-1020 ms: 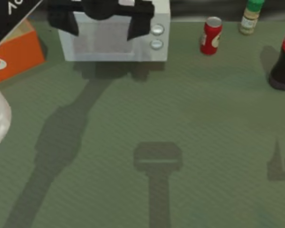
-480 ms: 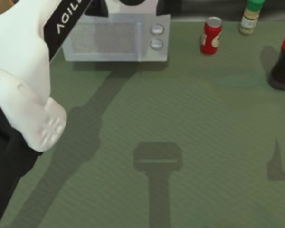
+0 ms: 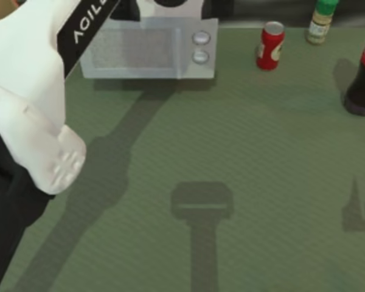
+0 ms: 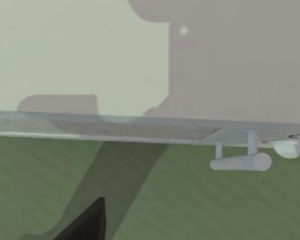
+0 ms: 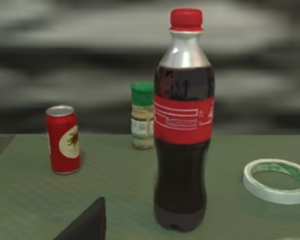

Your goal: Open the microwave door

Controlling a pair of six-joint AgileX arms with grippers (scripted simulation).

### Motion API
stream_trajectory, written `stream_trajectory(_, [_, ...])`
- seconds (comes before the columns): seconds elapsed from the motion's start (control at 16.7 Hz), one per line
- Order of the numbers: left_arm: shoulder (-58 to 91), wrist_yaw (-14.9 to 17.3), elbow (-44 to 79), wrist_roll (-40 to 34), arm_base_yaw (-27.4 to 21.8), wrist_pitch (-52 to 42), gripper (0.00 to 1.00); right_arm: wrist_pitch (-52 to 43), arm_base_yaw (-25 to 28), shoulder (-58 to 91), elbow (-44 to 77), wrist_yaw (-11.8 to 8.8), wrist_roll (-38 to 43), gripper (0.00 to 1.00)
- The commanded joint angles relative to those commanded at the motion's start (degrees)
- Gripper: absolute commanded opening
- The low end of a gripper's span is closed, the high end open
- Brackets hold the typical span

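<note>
The white microwave (image 3: 149,45) stands at the table's far edge, left of centre, with two silver knobs (image 3: 201,47) on its right panel. The microwave door (image 3: 134,48), with its grey mesh window, lies flat against the front. My left gripper (image 3: 170,5) hovers over the microwave's top, its dark fingers spread wide and holding nothing. In the left wrist view I look down past the door's upper edge (image 4: 115,127) to its pale bar handle (image 4: 240,161), with one dark fingertip (image 4: 92,225) showing. My right gripper is parked off the top view; one of its fingers (image 5: 87,225) shows in its wrist view.
My left arm's white body (image 3: 30,103) covers the table's left side. A red can (image 3: 269,45), a green-capped jar (image 3: 322,21) and a cola bottle (image 3: 362,67) stand at the back right. A tape roll (image 5: 276,180) lies beside the bottle.
Since a second ago my left arm has swung in over the table's left side, and its gripper has moved farther back over the microwave's top. Over the last half second nothing moved.
</note>
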Motion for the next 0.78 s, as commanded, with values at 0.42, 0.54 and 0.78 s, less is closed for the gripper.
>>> stream_trajectory(0.42, [0.8, 0.9, -13.4, 1.9, 2.0, 14.9, 1.00, 0.0, 0.0, 0.0, 0.0, 0.0, 0.0, 1.00])
stream_trajectory(0.54, [1.0, 1.0, -14.7, 2.1, 2.2, 16.3, 1.00, 0.0, 0.0, 0.0, 0.0, 0.0, 0.0, 1.00])
stream_trajectory(0.78, [1.0, 1.0, -14.7, 2.1, 2.2, 16.3, 0.92, 0.0, 0.0, 0.0, 0.0, 0.0, 0.0, 1.00])
